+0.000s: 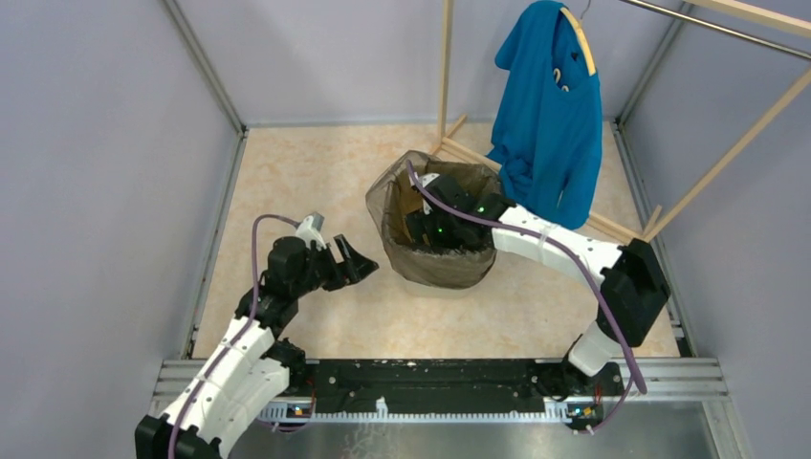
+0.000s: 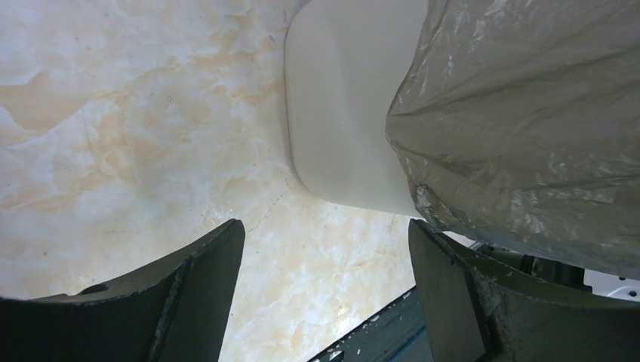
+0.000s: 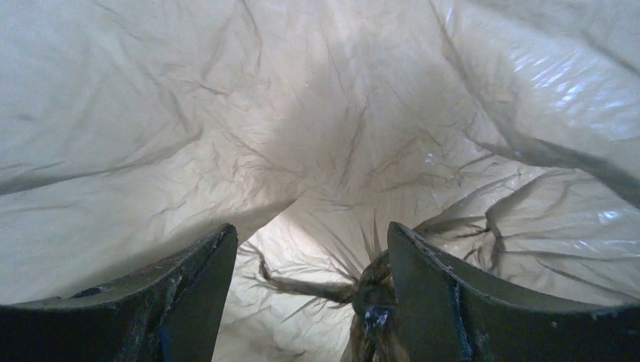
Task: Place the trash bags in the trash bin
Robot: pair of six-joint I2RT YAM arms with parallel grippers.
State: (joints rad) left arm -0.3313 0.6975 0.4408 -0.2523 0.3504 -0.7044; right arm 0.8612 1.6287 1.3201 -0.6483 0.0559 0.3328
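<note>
The cream-beige trash bin (image 2: pixel 340 113) stands mid-floor. The brownish-grey translucent trash bag (image 1: pixel 390 206) lines it, its film folded over the rim and down the outside (image 2: pixel 528 136). My right gripper (image 1: pixel 426 231) reaches down inside the lined bin. In the right wrist view it is open (image 3: pixel 309 294) with nothing between the fingers, wrinkled film (image 3: pixel 302 113) all around and the bag's gathered bottom knot (image 3: pixel 373 294) by the right finger. My left gripper (image 1: pixel 359 263) is open and empty, low beside the bin's left wall (image 2: pixel 324 294), not touching it.
A blue T-shirt (image 1: pixel 550 115) hangs on a wooden rack (image 1: pixel 445 76) just behind and right of the bin. Grey walls enclose the marble-pattern floor (image 1: pixel 306 172). A metal rail (image 1: pixel 430 378) runs along the near edge.
</note>
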